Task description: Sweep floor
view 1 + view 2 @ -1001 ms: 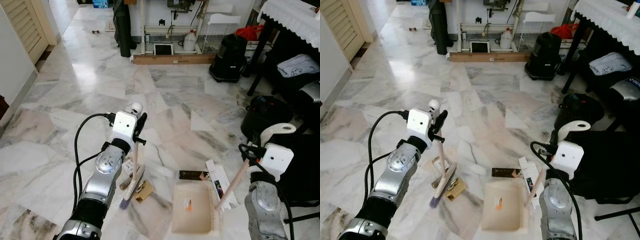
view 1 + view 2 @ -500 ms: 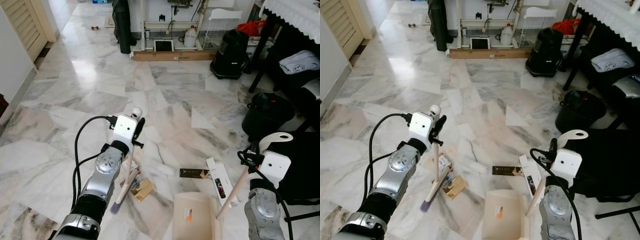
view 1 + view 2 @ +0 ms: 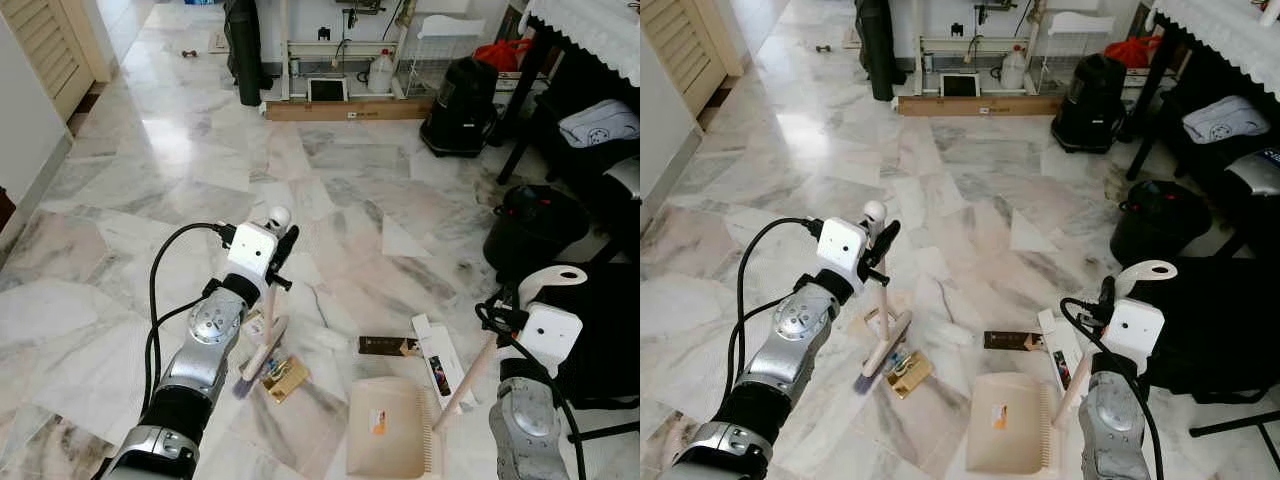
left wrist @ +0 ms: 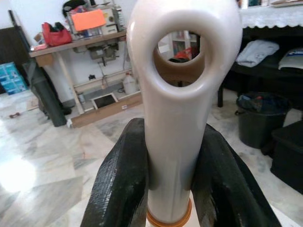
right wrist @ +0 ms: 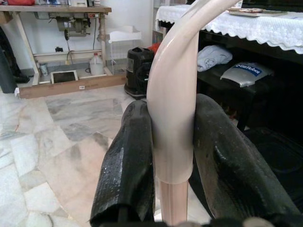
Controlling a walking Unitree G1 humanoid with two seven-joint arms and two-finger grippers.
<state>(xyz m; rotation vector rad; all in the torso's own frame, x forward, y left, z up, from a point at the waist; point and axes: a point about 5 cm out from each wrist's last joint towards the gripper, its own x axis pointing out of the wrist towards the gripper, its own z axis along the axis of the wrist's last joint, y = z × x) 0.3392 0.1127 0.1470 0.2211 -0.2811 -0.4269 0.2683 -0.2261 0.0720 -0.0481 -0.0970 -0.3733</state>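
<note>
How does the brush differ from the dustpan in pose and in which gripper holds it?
The brush is in the left gripper; the dustpan is in the right gripper. The brush head rests among litter, while the dustpan lies flat, apart from that litter, with a sticker on it. The brush handle stands almost upright; the dustpan handle slants. Both are cream and touch the floor.

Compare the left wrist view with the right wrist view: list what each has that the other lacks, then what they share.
Left wrist view: the left tool clamped on the cream broom handle with its ring-shaped end, a red bag on the workbench, and a black bin.
Right wrist view: the right tool clamped on the curved beige dustpan handle, and a white lace tablecloth.
Both: the workbench, the white jug beneath it, the wooden plank and the marble floor.
</note>
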